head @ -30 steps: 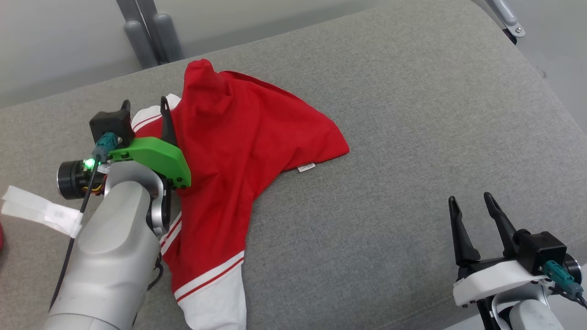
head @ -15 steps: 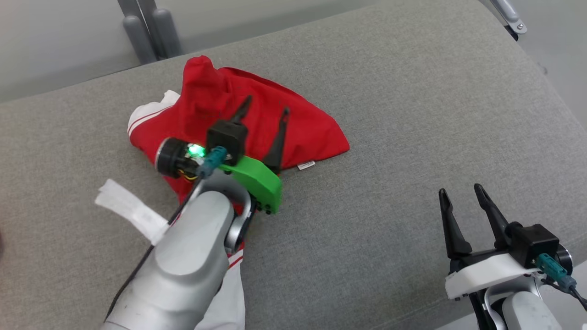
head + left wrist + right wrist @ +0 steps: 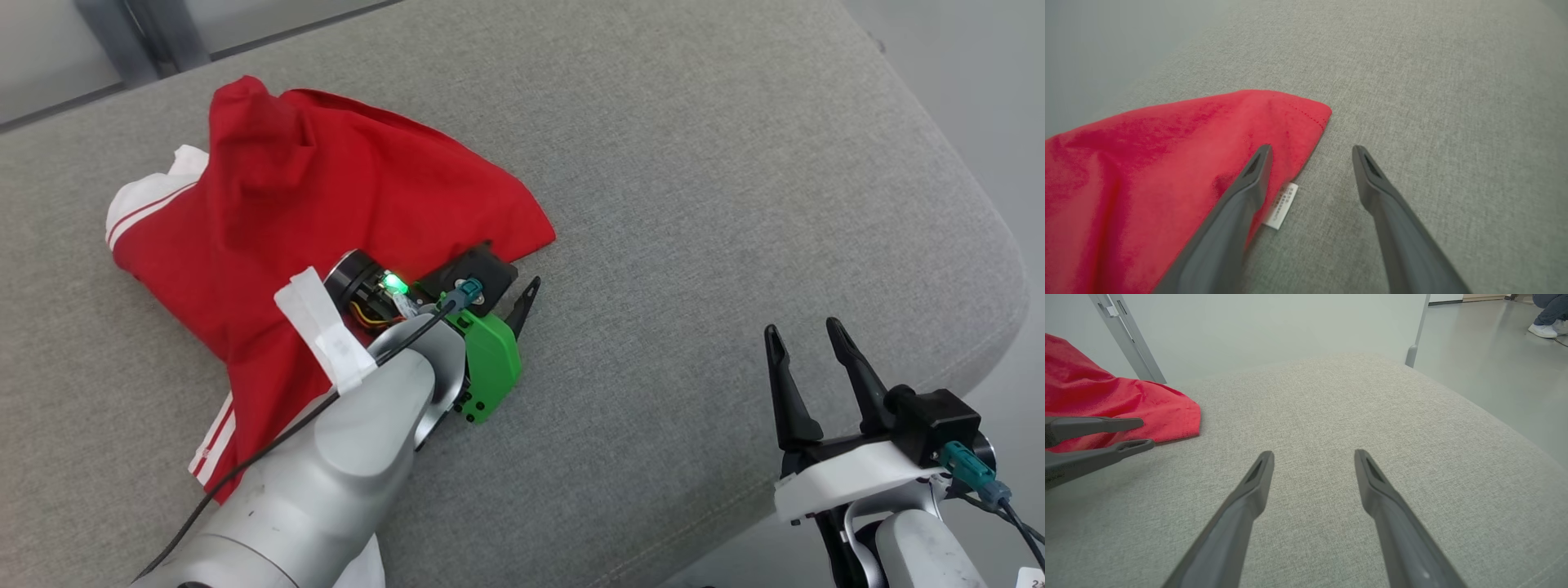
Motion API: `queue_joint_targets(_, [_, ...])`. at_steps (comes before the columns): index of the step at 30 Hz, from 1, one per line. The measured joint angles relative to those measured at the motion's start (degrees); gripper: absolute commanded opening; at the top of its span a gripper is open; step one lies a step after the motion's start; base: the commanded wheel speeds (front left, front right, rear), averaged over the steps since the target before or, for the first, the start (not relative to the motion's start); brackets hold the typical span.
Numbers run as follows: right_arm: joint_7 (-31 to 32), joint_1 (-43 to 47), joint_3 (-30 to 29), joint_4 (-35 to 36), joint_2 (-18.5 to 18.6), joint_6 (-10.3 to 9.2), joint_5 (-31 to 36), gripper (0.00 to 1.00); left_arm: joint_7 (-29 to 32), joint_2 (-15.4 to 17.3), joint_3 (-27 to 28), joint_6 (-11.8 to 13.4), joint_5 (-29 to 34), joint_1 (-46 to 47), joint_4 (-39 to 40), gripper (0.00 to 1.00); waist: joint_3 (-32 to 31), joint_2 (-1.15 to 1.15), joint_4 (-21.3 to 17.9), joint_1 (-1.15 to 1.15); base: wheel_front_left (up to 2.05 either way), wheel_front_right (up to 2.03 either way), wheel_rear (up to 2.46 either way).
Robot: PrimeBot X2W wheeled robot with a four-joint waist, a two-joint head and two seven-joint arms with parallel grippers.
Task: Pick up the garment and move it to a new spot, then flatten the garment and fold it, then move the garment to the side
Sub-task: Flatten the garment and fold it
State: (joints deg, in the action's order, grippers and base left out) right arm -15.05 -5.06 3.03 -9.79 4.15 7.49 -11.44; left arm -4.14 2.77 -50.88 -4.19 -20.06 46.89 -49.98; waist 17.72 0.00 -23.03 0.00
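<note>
The red garment (image 3: 326, 196) with white striped sleeves lies crumpled on the left of the grey cushion (image 3: 694, 204). My left gripper (image 3: 516, 282) is open and low at the garment's right corner. In the left wrist view, one finger of that gripper (image 3: 1311, 149) is over the red cloth (image 3: 1147, 163) and the other over bare cushion, with a white label (image 3: 1282, 204) between them. My right gripper (image 3: 802, 331) is open and holds nothing near the cushion's front right edge. The right wrist view shows that gripper (image 3: 1314, 453) over bare cushion, with the garment (image 3: 1126, 400) far left.
The cushion (image 3: 1331, 416) rounds off at the right, with pale floor (image 3: 980, 98) beyond. A metal post (image 3: 1126, 339) stands behind the garment. A person's foot (image 3: 1543, 330) rests on the floor far off. Bare cushion stretches between the two grippers.
My left gripper swung from the garment's left side across it to its right corner and came down low. The head camera turned, shifting the picture left. The right gripper stayed open.
</note>
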Motion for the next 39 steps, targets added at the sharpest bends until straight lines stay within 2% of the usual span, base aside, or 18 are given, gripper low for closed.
queue_joint_targets(5, [0.00,-0.46,-0.02,-0.07,-0.56,0.00,-0.08,1.00,1.38,-0.04,-0.56,0.74,0.60,2.78,-6.12,1.00,1.80,0.00,-1.69,0.00,0.00,0.00,0.00])
queue_joint_targets(6, [0.00,-0.47,-0.04,-0.08,-0.63,0.00,-0.08,1.00,1.82,-0.09,-0.56,0.79,0.60,3.25,-7.08,0.97,2.01,0.00,-1.89,0.00,0.00,0.00,0.00])
queue_joint_targets(7, [0.00,-0.47,-0.07,-0.09,-0.70,0.00,-0.08,1.00,2.34,-0.14,-0.49,0.96,0.60,3.80,-8.06,0.33,2.22,0.00,-2.09,0.00,0.00,0.00,0.00])
queue_joint_targets(8, [0.00,-0.48,-0.09,-0.15,-0.76,0.00,-0.08,1.00,2.96,-0.26,-0.51,1.01,0.57,4.38,-8.97,0.00,2.36,0.00,-2.22,0.00,0.00,0.00,0.00])
queue_joint_targets(12, [0.00,-0.52,-0.31,-0.54,-0.91,0.00,-0.07,1.00,3.53,-0.32,-0.29,0.60,-0.81,5.46,-10.46,0.00,2.20,0.00,-1.89,0.00,0.00,0.00,0.00])
queue_joint_targets(17, [0.00,-0.53,-0.21,-0.90,-1.05,0.00,0.02,1.00,2.54,0.10,-0.51,0.30,-3.70,5.32,-7.44,0.00,1.13,0.00,-1.16,0.00,0.00,0.00,0.00])
queue_joint_targets(20, [0.00,-0.48,-0.15,-1.16,-1.13,0.00,0.03,1.00,2.92,0.15,-1.31,-0.40,-7.45,4.28,-1.80,0.00,0.27,0.00,-0.75,0.00,0.00,0.00,0.00])
queue_joint_targets(26, [0.00,0.15,-0.25,-1.80,-1.13,0.00,0.12,1.00,8.70,0.02,-8.27,-1.79,-16.41,-1.14,13.01,0.00,-1.45,0.00,-0.10,0.00,0.00,0.00,0.00])
queue_joint_targets(29, [0.00,0.19,-0.08,-2.20,-1.12,0.00,0.12,1.00,8.68,-0.14,-11.23,0.02,-18.69,-2.52,17.13,0.00,-1.86,0.00,-0.18,0.00,0.00,0.00,0.00])
queue_joint_targets(30, [0.00,0.19,0.07,-2.33,-1.12,0.00,0.11,1.00,7.72,-0.11,-11.91,0.74,-18.97,-2.85,17.71,0.26,-1.86,0.00,-0.30,0.00,0.00,0.00,0.00])
queue_joint_targets(31, [0.00,0.17,0.25,-2.48,-1.12,0.00,0.11,1.00,6.34,-0.05,-12.52,1.25,-19.67,-3.34,18.29,1.00,-1.84,0.00,-0.50,0.00,0.00,0.00,0.00])
queue_joint_targets(35, [0.00,0.11,0.12,-2.77,-1.13,0.00,0.01,1.00,3.53,-0.04,-14.43,1.66,-27.16,-6.53,19.97,1.00,-1.73,0.00,-1.25,0.00,0.00,0.00,0.00])
queue_joint_targets(39, [0.00,0.15,-0.88,-2.79,-1.14,0.00,0.01,1.00,1.29,-0.08,-16.15,2.02,-31.84,-6.66,21.65,1.00,-1.65,0.00,-0.87,0.00,0.00,0.00,0.00])
